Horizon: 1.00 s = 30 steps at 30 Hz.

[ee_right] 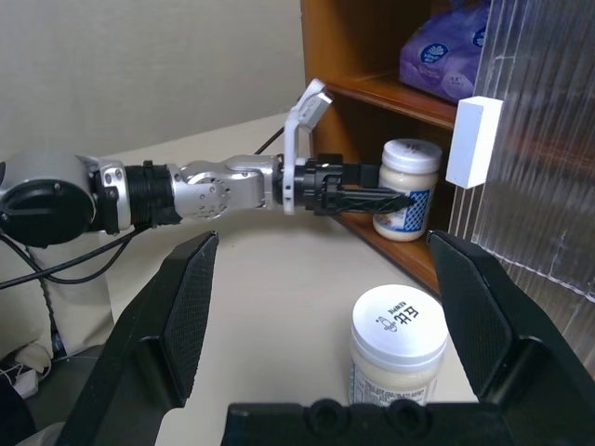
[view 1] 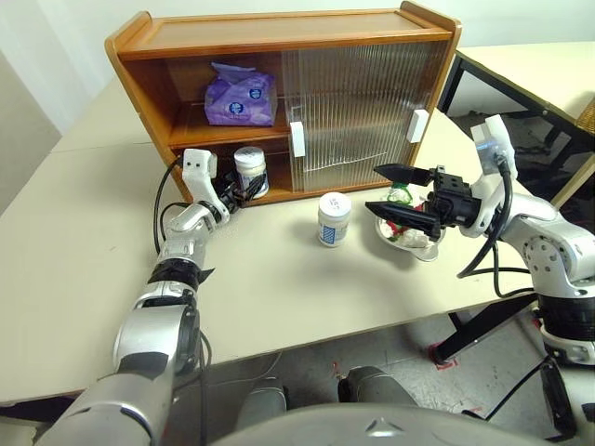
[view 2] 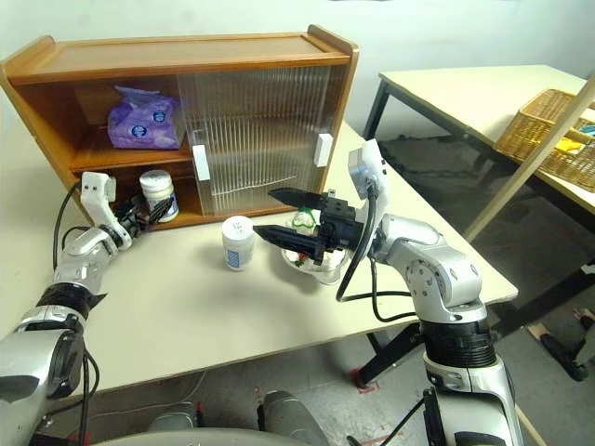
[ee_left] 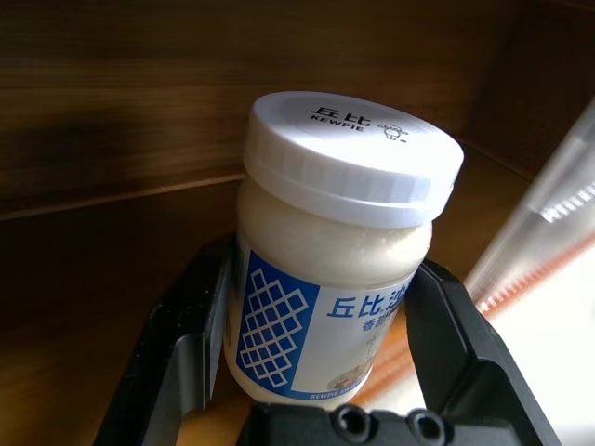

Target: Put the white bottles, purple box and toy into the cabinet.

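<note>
**Desk:** Fingers first: what has each hand got?

**Photographer:** Left fingers point(ee_left: 195, 344) sit on either side of a white bottle point(view 1: 251, 171), closed against its label. The left gripper point(view 1: 240, 192) reaches level into the open left half of the cabinet point(view 1: 279, 46), and the bottle stands at the front of the bottom compartment. From the right wrist view I cannot tell whether its base rests on the wood or hangs just clear. The right gripper point(view 1: 402, 191) hangs above the tabletop point(view 1: 84, 279) with its fingers spread as wide as they go and nothing between them.

**Desk:** Which step is that?

**Photographer:** My judgement is the placing of the first bottle. The purple box point(view 1: 241, 97) already lies on the middle shelf, directly above it. The second bottle point(view 1: 334, 219) stands on the tabletop in front of the ribbed sliding doors point(view 1: 358, 111), between the two hands. The toy point(view 1: 403, 197) sits in a clear glass bowl point(view 1: 409, 237) beside that bottle, just under the right fingers.

**Desk:** What does the next move need?

**Photographer:** Probably setting the bottle down flat, parting the fingers and drawing the hand straight back out. A sideways pull could tip the bottle off the cabinet's front edge. One bottle and the toy are left to go in, so the job looks about half done.
</note>
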Available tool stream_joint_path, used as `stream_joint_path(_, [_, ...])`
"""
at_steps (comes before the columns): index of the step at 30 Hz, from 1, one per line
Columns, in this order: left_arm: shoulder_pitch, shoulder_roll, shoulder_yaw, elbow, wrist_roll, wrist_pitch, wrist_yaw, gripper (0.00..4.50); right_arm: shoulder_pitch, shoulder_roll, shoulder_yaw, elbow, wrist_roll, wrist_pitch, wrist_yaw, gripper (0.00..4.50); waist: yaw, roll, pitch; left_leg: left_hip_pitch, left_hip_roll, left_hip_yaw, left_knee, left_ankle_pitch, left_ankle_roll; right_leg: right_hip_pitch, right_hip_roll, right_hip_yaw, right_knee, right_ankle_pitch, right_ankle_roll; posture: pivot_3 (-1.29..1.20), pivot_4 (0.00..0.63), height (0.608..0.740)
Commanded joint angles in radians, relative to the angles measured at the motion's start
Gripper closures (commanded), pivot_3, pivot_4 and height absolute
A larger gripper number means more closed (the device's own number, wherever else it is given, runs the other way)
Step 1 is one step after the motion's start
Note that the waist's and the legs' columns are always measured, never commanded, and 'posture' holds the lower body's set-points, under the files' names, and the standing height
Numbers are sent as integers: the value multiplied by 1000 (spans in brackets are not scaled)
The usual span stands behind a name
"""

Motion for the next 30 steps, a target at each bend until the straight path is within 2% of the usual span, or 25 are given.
stream_joint_path(1, [-49, -17, -1, 59, 38, -35, 71, 1423, 11, -9, -1, -16, 2, 4, -3, 0, -1, 0, 0, 0, 0, 0, 0, 0, 0, 0, 0, 0, 0, 0, 0, -181, 0, 740])
stream_joint_path(26, [-83, -97, -4, 199, 104, -48, 197, 1423, 25, -21, -1, -26, -12, -11, -16, 0, -29, 0, 0, 1, -6, 0, 2, 1, 3, 2, -1, 1, 0, 0, 3, -200, 0, 740])
stream_joint_path(30, [-79, -97, -3, 197, 109, -49, 192, 19, 23, -21, -1, -26, -11, -9, -17, 0, -30, -1, 0, 1, -6, 1, 2, 1, 3, 3, -1, 1, 0, 0, 3, -196, 0, 740])
